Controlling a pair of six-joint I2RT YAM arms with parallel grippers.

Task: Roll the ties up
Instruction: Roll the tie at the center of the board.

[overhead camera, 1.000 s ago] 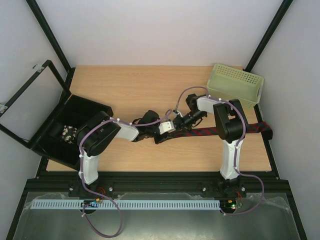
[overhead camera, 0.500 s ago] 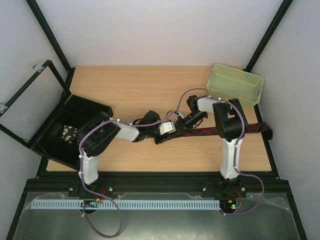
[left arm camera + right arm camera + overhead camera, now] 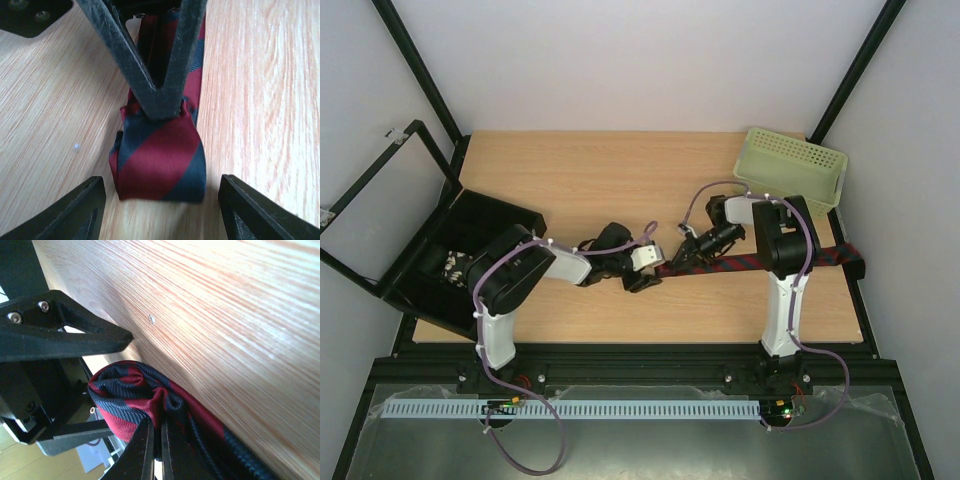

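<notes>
At the middle of the table (image 3: 570, 180), my two arms meet nose to nose over one end of the tie (image 3: 760, 262). My left arm rises from its base, bends at the elbow and stretches low to the right, so my left gripper (image 3: 650, 274) faces that end from the left. My right arm goes straight up from its base, folds at the elbow and reaches back to the left, with my right gripper (image 3: 682, 258) angled down onto the same end.

My left fingers (image 3: 75, 215) stand spread, one on each side of the folded end. Bare wood shows between each finger and the cloth, so they touch nothing. My right fingers (image 3: 147, 450) are pressed together, and they pinch the red and navy cloth just behind the fold. Seen from my left wrist, they form a narrow V whose tip bears on the top of the fold.

The pinched end is doubled over into a loose, bunched loop lying on the wood. From there the tie lies flat and runs right, passes under my right arm and reaches the table's right edge, on the near side of the basket (image 3: 790, 170).
</notes>
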